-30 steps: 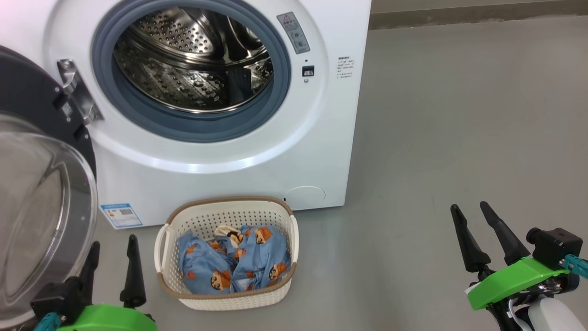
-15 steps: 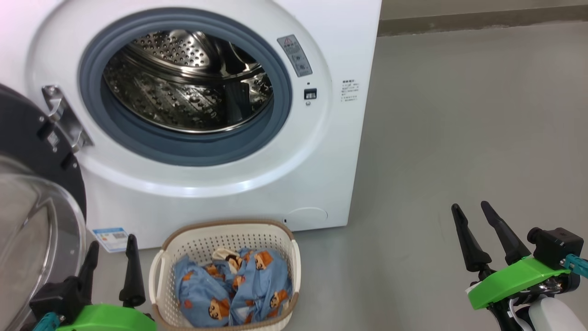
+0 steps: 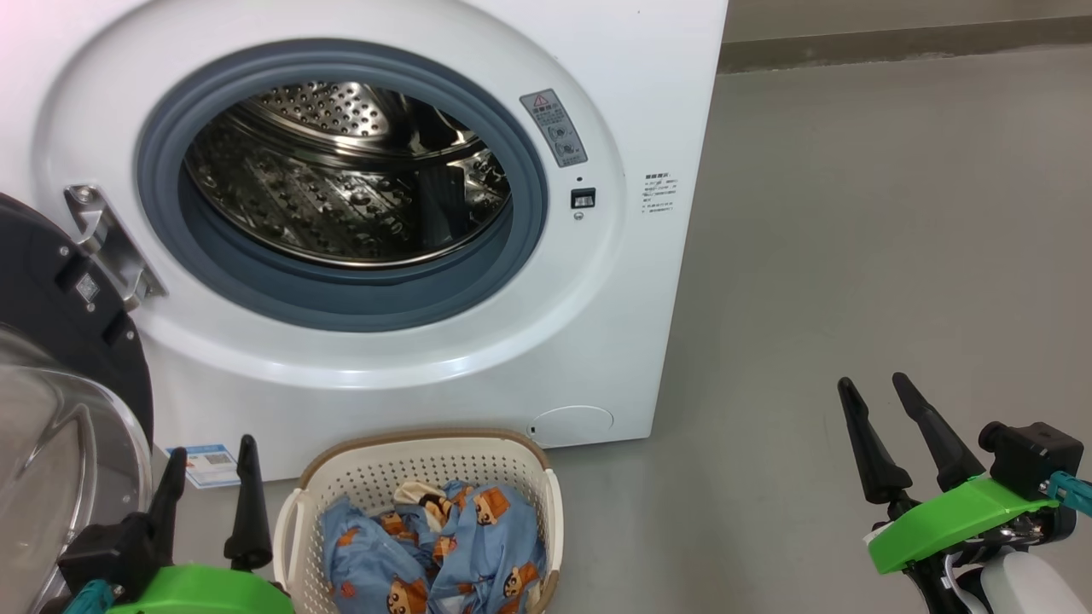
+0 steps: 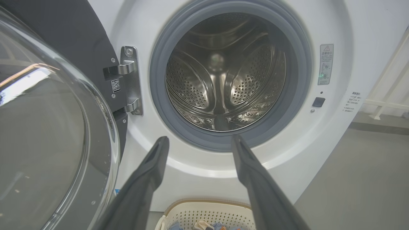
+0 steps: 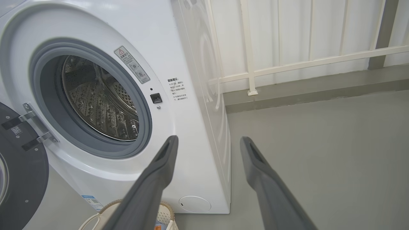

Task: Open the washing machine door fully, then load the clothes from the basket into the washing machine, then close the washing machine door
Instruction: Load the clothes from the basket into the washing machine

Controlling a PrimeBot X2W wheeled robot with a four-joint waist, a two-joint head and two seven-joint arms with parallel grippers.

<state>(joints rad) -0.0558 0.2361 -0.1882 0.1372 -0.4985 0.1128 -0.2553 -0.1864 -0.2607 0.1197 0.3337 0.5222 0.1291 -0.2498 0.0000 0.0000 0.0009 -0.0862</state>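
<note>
The white washing machine [image 3: 648, 102] stands ahead with its steel drum [image 3: 341, 188] bare. Its door [image 3: 51, 341], black-rimmed with a clear glass bowl, hangs swung open at the left. On the floor just in front sits the cream basket [image 3: 418, 465], with the blue printed clothes [image 3: 444, 546] bunched inside. My left gripper [image 3: 212, 450] is open and holds nothing, between the door and the basket's left side. Far to the right, over bare floor, my right gripper [image 3: 872, 382] is open too. The left wrist view looks between open fingers [image 4: 150, 172] into the drum [image 4: 220, 80].
Grey floor [image 3: 853, 256] spreads to the right of the machine. A cream railing [image 5: 249, 48] on a low kerb runs behind it in the right wrist view. The open door [image 4: 48, 127] stands close on the left gripper's left side.
The head camera has moved: the machine and basket have slid down the picture, so the basket is now cut by the bottom edge. Both grippers keep their places and stay open.
</note>
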